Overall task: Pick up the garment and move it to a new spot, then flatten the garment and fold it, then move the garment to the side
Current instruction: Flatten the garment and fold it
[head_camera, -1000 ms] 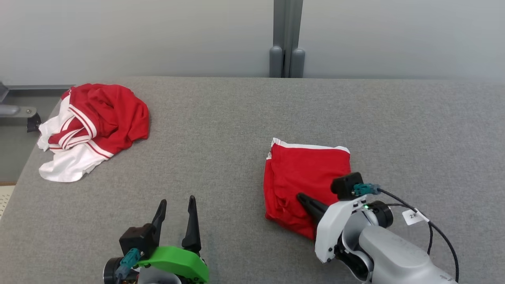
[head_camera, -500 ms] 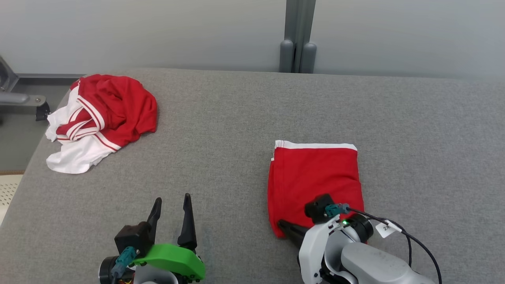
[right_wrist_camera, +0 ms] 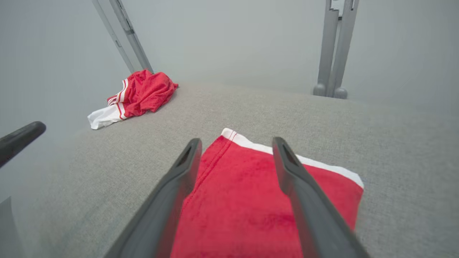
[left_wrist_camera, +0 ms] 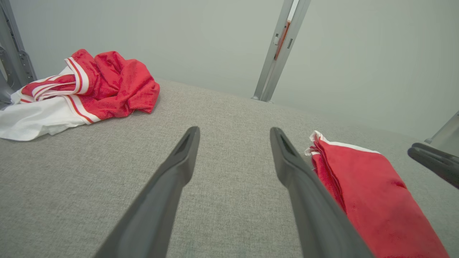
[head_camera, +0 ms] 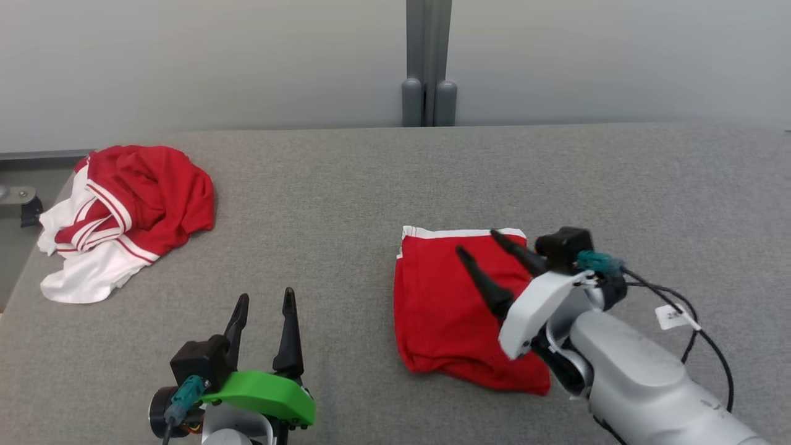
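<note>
Right hand (head_camera: 477, 241) open, empty, fingers spread over folded garment (head_camera: 445, 309) | garment flat on tabletop (head_camera: 346, 185), crumpled pile (head_camera: 136, 204) well to garment's left | step: likely shift aside (fold looks done) | tip: pinch every layer at garment's edge, drag low.

holds the left gripper (head_camera: 265, 295) low at the near left, two dark fingers parted wide and pointing straight ahead, a green wrist cover (head_camera: 262, 395) just behind them. holds the right gripper (head_camera: 477, 241) out ahead on a pale forearm (head_camera: 636, 377), angled up and toward the left, fingers spread apart with nothing between them. carries a black cable (head_camera: 710, 346) and a white tag (head_camera: 673, 316) at the right wrist.
</note>
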Robot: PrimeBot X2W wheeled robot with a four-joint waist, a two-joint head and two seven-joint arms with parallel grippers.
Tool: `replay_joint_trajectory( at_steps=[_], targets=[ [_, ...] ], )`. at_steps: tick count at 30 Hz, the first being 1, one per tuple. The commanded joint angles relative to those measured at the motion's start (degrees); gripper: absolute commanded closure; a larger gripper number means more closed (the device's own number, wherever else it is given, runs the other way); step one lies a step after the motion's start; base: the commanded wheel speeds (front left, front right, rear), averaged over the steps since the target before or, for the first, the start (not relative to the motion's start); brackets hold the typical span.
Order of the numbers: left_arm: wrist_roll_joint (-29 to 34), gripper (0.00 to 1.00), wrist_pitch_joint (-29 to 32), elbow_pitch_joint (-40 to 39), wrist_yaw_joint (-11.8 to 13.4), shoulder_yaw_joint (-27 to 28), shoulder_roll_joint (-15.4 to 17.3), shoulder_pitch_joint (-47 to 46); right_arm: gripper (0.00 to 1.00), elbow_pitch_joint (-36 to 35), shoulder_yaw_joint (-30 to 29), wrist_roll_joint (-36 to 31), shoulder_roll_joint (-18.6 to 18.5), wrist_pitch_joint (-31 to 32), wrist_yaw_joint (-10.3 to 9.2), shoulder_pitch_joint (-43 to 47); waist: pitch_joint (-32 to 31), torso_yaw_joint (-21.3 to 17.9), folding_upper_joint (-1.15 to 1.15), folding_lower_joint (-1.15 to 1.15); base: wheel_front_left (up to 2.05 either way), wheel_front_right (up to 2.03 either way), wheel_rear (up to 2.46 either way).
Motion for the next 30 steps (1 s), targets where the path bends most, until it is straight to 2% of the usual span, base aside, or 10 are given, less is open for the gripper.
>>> replay_joint_trajectory(
  at_steps=[1,6,12,20,30],
  targets=[
    [0.88,0.0,-0.18,-0.04,-0.6,0.67,0.07,-0.75,0.0,-1.66,-4.21,-2.68,-0.5,-0.11,-0.09,2.84,-0.94,-1.38,0.0,0.0,0.0,0.0,0.0],
    [2.07,0.0,-0.18,0.28,-1.41,2.29,-0.43,-0.06,0.0,-8.48,-19.97,-12.46,0.14,-0.15,-0.09,9.72,-1.85,-2.51,0.0,0.0,0.0,0.0,0.0],
    [4.64,0.0,-0.19,-0.06,-2.4,5.3,-1.05,3.05,0.0,-17.56,-35.91,-24.59,4.4,-0.16,-0.09,21.88,-2.92,-3.34,0.0,0.0,0.0,0.0,0.0],
    [6.61,0.0,-0.18,0.26,-2.85,8.41,-1.42,6.91,0.0,-22.7,-42.58,-31.41,7.41,-0.17,-0.08,29.21,-3.48,-3.78,0.0,0.0,0.0,0.0,0.0],
    [8.2,0.0,-0.18,1.03,-3.58,9.66,-1.73,7.48,0.0,-23.84,-42.94,-32.18,8.12,-0.17,-0.08,31.3,-3.81,-3.55,0.0,0.0,0.0,0.0,0.0]
  ],
)
